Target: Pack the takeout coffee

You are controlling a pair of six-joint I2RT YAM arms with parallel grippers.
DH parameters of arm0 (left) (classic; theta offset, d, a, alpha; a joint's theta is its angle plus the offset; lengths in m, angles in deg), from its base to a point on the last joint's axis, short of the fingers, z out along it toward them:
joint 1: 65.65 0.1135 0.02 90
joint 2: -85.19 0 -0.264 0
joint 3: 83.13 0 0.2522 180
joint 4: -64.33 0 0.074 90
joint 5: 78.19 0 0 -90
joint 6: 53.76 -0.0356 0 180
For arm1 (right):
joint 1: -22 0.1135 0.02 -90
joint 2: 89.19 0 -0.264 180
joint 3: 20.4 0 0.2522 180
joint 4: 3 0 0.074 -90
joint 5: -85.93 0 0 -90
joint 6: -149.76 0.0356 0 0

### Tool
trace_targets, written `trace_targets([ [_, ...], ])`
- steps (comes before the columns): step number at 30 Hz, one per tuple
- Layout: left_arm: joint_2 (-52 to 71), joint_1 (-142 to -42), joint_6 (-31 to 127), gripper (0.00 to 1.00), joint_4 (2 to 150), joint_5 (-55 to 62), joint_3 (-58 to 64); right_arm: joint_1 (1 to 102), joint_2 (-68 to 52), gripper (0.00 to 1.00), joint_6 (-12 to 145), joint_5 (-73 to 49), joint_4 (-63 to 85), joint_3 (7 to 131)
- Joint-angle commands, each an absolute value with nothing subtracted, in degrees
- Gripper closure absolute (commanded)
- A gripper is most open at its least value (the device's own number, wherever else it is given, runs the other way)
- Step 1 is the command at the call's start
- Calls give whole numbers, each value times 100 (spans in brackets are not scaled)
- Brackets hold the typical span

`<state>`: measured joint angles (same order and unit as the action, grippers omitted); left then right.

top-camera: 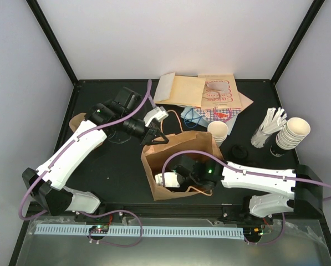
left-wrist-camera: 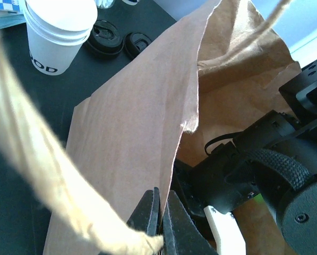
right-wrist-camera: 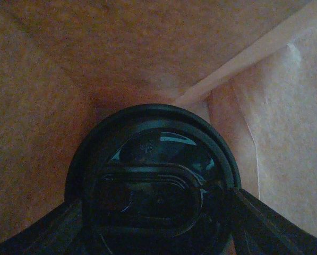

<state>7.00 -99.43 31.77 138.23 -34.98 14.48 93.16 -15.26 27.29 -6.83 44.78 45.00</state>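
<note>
Right gripper (right-wrist-camera: 155,201): closed around the takeout coffee (right-wrist-camera: 153,175), a small cup whose round black plastic lid fills most of the wrist view. One dark finger (right-wrist-camera: 41,231) lies against the lid's left edge and the other against its right edge.
Takeout coffee position: deep inside the brown paper bag (top-camera: 179,152), with its lid facing the wrist camera and tan paper walls close on every side. The cup's body is hidden behind the lid.
Left gripper (left-wrist-camera: 161,215): clamped shut on the brown paper bag, with the thin top rim pinched between its two black fingers.
Bag: sits in the middle of the black table (top-camera: 115,183) with its mouth open toward the overhead camera. A twisted paper handle (left-wrist-camera: 46,170) crosses the left wrist view, blurred.
Right arm (top-camera: 259,178): reaches from the right over the bag's rim and into its mouth, so its wrist is inside the bag.
Left arm (top-camera: 76,147): stretches from the near left corner to the bag's far left rim.
Stack of cream paper cups (top-camera: 218,132): stands upright just beyond the bag's far right corner, with no lid.
Second cup stack (top-camera: 294,132): sits tilted near the table's right edge, beside a bundle of white sticks (top-camera: 269,124).
Loose black lids (top-camera: 240,151): lie on the table between the bag and the second cup stack.
Flat tan paper bags (top-camera: 184,88): lie along the back of the table, overlapping a printed one.
</note>
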Motion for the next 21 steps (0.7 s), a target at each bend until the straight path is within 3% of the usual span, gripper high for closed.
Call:
trace_targets([
  [1, 676, -9902, 2965, 98, 14020, -3556, 1652, 9478, -927, 53, 2439, -122, 4835, 3921],
  [7, 667, -9888, 2914, 98, 14065, -3574, 1615, 9501, -542, 52, 2659, 92, 5132, 4257],
  [12, 722, -9884, 2895, 98, 14080, -3566, 1610, 9160, -125, 54, 3072, -1256, 5788, 5038],
  [21, 811, -9823, 2842, 98, 14137, -3532, 1573, 9222, 255, 54, 3198, -561, 6318, 5273],
])
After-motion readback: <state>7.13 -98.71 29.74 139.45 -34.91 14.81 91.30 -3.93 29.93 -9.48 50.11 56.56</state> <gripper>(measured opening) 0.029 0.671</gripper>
